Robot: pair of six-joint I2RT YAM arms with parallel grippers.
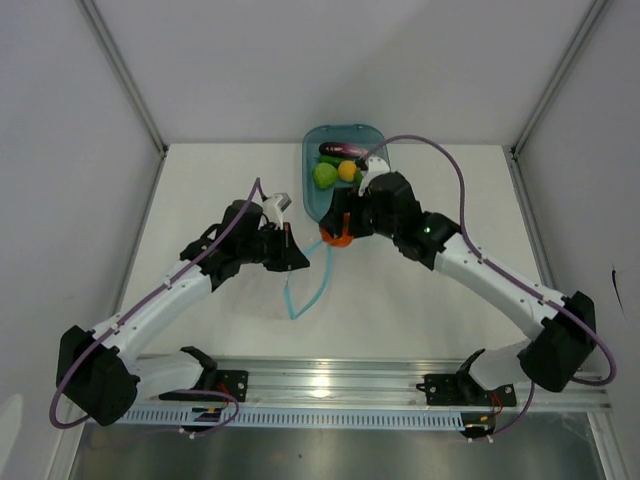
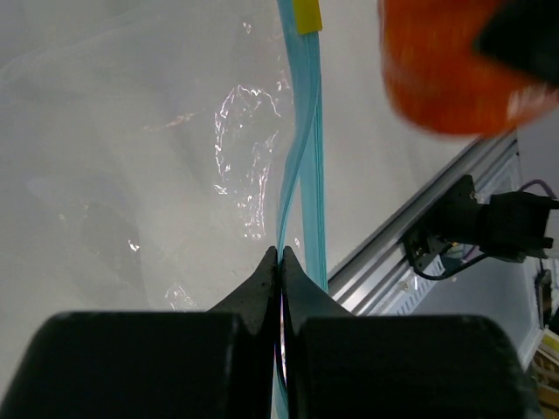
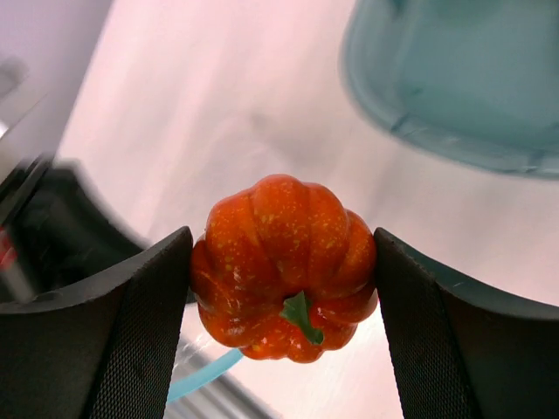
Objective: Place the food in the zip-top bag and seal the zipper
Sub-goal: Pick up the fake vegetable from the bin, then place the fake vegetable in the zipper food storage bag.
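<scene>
Right wrist view alone shows the pumpkin (image 3: 281, 253) ribbed, green-stemmed.

Several pieces of food (image 1: 326, 175) lie in the tray (image 1: 314, 202). The pumpkin (image 1: 338, 237) hangs just before the tray. The bag (image 2: 175, 157) lies before the tray, leftward.

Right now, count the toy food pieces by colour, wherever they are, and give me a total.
Orange: 1, pumpkin held in the right claw
Purple: 1, eggplant in the teal tray
Light green: 1, round fruit in the tray
Yellow: 1, ball in the tray
Dark green: 2, a long one by the eggplant and one partly hidden
Total: 6
</scene>
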